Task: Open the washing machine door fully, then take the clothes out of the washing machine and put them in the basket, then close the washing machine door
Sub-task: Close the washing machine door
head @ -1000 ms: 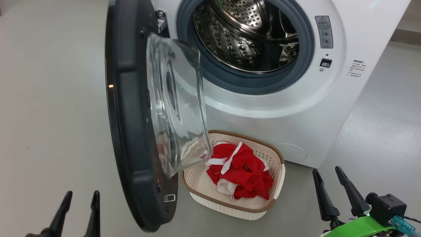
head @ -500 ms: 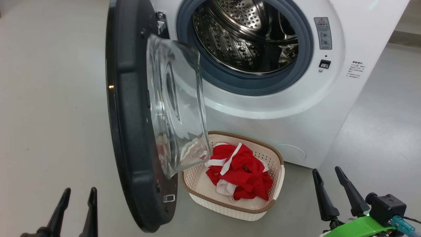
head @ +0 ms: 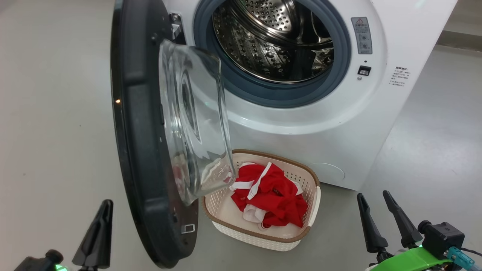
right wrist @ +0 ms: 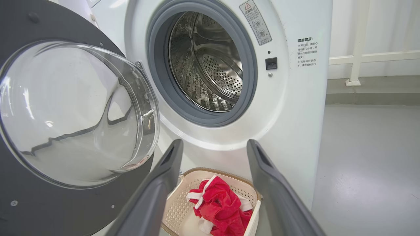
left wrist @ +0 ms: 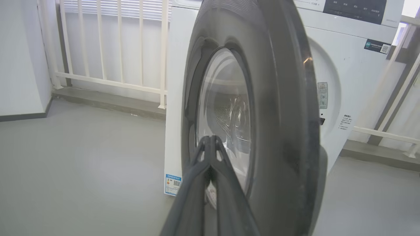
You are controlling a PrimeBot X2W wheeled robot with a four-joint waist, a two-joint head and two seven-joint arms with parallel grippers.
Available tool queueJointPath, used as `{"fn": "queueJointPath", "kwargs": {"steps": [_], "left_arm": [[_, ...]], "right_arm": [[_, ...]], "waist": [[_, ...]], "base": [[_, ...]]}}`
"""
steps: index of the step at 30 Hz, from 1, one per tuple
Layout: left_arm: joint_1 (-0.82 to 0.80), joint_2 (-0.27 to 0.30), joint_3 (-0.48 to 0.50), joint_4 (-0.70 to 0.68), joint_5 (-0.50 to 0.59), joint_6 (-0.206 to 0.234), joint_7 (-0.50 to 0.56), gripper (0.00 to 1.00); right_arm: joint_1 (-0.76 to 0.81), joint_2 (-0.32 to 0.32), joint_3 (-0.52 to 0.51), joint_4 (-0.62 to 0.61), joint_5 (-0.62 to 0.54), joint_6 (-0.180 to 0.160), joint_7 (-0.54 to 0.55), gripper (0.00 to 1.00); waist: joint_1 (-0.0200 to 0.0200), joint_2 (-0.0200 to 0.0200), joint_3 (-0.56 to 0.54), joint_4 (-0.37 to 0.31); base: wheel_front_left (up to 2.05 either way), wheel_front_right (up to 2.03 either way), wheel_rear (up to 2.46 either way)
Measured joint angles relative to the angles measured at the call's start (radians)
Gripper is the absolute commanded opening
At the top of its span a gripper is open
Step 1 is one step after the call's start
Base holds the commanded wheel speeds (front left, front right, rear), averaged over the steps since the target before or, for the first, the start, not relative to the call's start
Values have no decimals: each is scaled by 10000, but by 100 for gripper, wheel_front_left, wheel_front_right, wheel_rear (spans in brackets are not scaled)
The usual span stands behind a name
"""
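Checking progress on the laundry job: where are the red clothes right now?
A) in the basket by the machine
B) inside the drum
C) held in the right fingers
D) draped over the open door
A: the clothes lie bunched inside the basket, which stands in front of the washing machine.

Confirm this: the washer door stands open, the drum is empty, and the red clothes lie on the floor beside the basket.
Wrong in one respect: the red clothes lie inside the basket, not beside it, as the head view shows. The rest holds.
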Motion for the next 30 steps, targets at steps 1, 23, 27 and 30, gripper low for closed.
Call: {"fn": "queueJointPath", "kwargs": {"steps": [1,23,27,30], "left_arm": [[-22,134,-169,-98,-84,-2,0,0],[-1153,1367,-2673,-717,-460,33,-31,0],[-1649,1348,-3200,-610,-462,33,-33,0],[-2127,1212,-3494,-357,-525,31,-33,0]], "right_arm": [[0,2,2,0,0,0,0,100],[-38,17,-33,-61,0,0,0,100],[-67,29,-48,-92,0,0,0,100],[-120,40,-115,-123,0,0,0,100]], "waist": [[0,0,5,-30],[0,0,503,-981],[0,0,660,-1197],[0,0,806,-1364]], "base": [[0,0,0],[0,0,0],[0,0,0],[0,0,0]]}}
